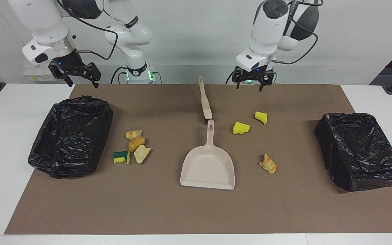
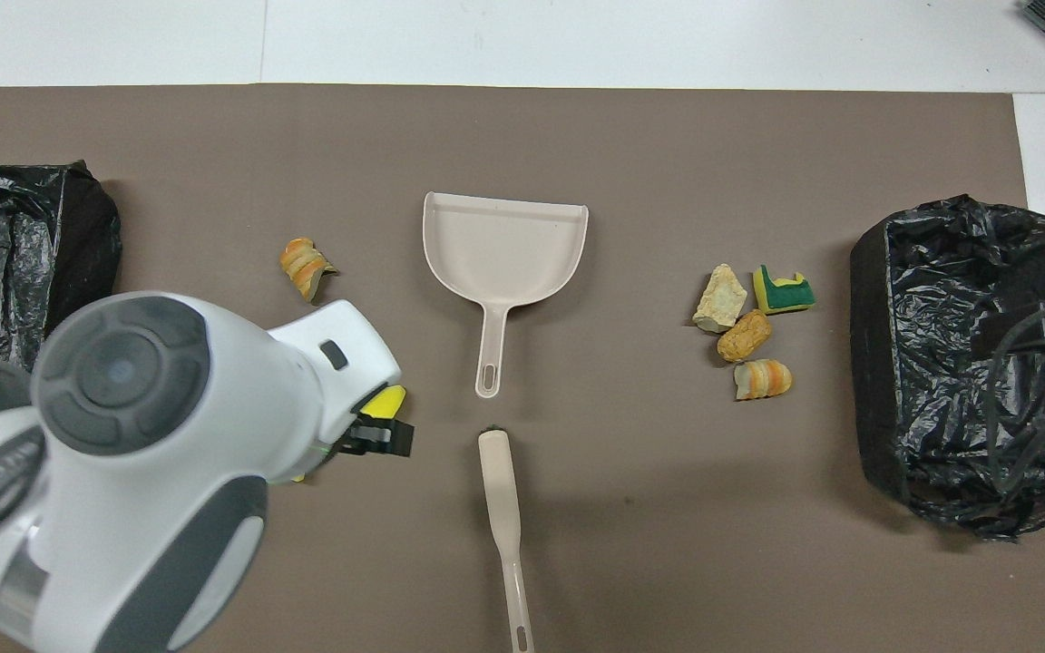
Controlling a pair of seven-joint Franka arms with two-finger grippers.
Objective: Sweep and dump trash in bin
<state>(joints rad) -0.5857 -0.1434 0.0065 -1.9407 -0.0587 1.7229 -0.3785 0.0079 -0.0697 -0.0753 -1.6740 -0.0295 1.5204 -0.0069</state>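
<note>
Seven scraps of trash (image 1: 135,144) lie on the mat around the dustpan (image 1: 208,168): four toward the right arm's end, three toward the left arm's; the brush (image 1: 205,99) lies nearer the robots; both grippers, left (image 1: 249,82) and right (image 1: 79,77), hang spread wide, holding nothing.

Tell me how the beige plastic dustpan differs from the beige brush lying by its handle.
The dustpan is a wide, open scoop with a short handle; the brush is one long, narrow stick. The dustpan lies farther from the robots, the brush nearer to them. The dustpan's handle points toward the robots, meeting the brush's dark bristled end. Both share the same beige plastic, lie flat on the brown mat, and neither is held.
</note>
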